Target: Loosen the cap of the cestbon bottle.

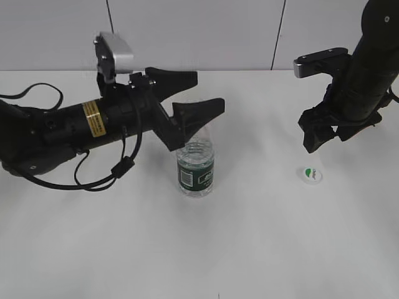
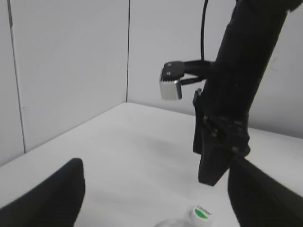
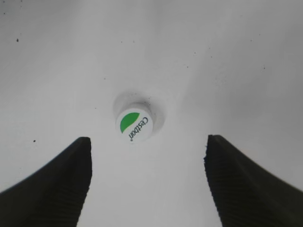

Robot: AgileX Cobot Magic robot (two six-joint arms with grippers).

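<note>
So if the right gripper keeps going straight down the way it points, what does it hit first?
Most likely the small round white plastic cap with the green leaf mark, lying on the white table between the open right gripper jaws; depth is uncertain.

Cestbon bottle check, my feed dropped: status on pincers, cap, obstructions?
Both pincers open, empty: left pincer above the cestbon bottle, right pincer over the cap. Cap off, lying on the table. Nothing in the way.

The cap is white with a green leaf mark and dark lettering. The bottle is clear, with a dark green label bearing a white patch. The table is white. Both tools are black.
</note>
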